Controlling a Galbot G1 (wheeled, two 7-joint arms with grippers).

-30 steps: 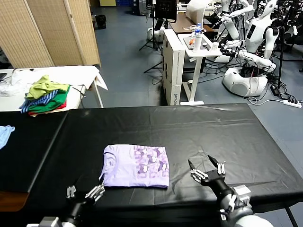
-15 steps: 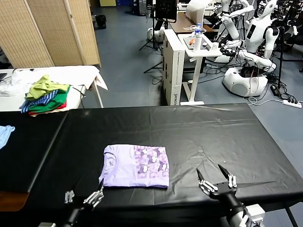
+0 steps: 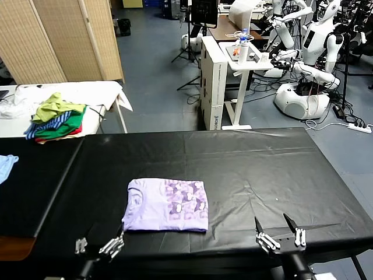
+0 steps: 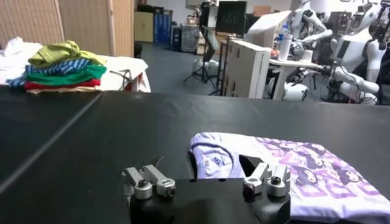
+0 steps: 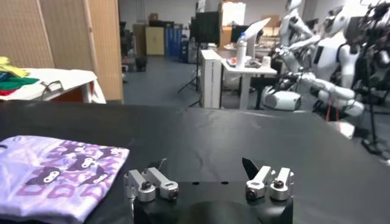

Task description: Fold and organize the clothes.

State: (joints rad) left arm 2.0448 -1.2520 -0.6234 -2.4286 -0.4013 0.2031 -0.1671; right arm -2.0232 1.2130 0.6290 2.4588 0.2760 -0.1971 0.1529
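The clothes, a lavender T-shirt [image 3: 166,205] with a darker purple print, lie folded into a flat rectangle on the black table [image 3: 262,169], near its front edge. My left gripper [image 3: 98,245] hangs open at the front edge, just short of the shirt's near left corner and touching nothing. In the left wrist view the T-shirt [image 4: 292,167] lies just beyond that gripper [image 4: 204,164]. My right gripper [image 3: 278,232] stands open and empty over bare table to the right of the shirt. The right wrist view shows the T-shirt [image 5: 55,176] off to one side of that gripper [image 5: 204,164].
A multicoloured clothes pile [image 3: 55,119] sits on a white side table [image 3: 99,93] at the far left. A light blue cloth [image 3: 6,166] lies at the table's left edge. A folding screen [image 3: 70,35], a white cart [image 3: 245,58] and other robots [image 3: 309,64] stand behind.
Both grippers have drawn back toward the table's front edge and sunk lower in the head view. They stay open. The shirt has not moved.
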